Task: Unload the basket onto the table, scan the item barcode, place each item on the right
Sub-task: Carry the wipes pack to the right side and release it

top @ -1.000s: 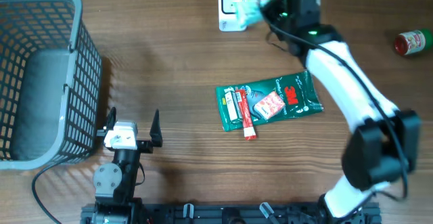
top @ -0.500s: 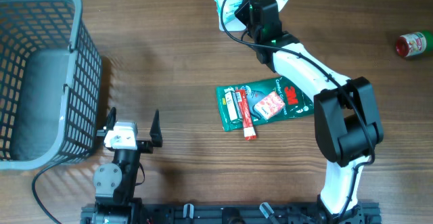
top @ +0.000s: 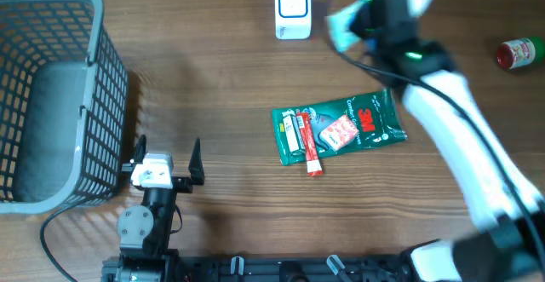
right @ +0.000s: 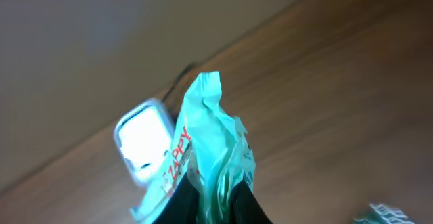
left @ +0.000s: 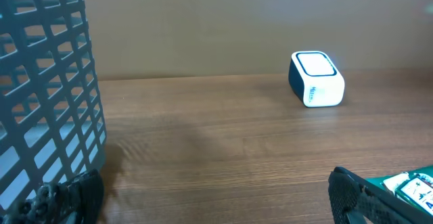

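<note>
**Right arm** (top: 460,137): reaches from the counter's (top: 221,86) near-right corner diag. toward the far edge, white links stretched long. Wrist end is blurred in the overhead view.

**Right gripper** (top: 356,20): near the far edge, just right of the scanner (top: 292,9) and apart from it. Fingers are pressed nearly together, pinching the teal packet (right: 211,139) by its lower end. In the wrist view the packet stands up out of the dark fingers, w/ the scanner behind it to the left, blurred.

**Packet:** thin glossy film, crinkled and creased, w/ red lettering only partly legible. Barcode can't be made out.

**Scanner:** small white box w/ rounded corners and a dark rim round its face, sitting on the counter at the far edge.

**Left gripper** (top: 167,156): at the near edge, left of ctr, pointing toward the far edge. Fingers are spread wide, holding nothing.

**Other items:**
- Grey plastic lattice basket (top: 51,94) at the far-left corner.
- Green printed pouch (top: 336,133) lying flat mid-counter, small items on top.
- Small red container (top: 519,54) lying near the right edge.

Counter surface is brown wood grain.
</note>
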Available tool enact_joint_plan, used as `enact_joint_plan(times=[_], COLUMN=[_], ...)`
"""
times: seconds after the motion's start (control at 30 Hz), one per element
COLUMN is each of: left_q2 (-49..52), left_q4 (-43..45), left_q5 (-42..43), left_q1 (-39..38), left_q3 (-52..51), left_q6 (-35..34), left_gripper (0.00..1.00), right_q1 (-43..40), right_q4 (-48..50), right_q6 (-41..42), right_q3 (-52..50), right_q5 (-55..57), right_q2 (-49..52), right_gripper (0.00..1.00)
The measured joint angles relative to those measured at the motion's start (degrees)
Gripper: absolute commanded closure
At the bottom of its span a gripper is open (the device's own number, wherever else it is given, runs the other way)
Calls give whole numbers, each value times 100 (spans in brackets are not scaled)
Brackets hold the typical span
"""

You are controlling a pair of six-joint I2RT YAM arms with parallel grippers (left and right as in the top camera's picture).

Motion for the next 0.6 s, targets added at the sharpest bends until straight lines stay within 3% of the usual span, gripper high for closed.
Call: enact_joint_plan(times=[0.2,0.3,0.6], left_q2=[0,0,0], left_q4=[2,2,2], left_q5=[-2,0,0], left_q1=[-2,0,0], left_q3=[0,0,0], left_q6=[0,0,0], left_gripper=[0,0,0], right_q1=[-1438,-2212,-3453], right_q4=[-988,-1128,-981], right_q6=[111,216,411], right_q3=[46,42,42], right_q5=[940,1104,1147], right_q2=[-529,-365,651], right_gripper=[95,95,95])
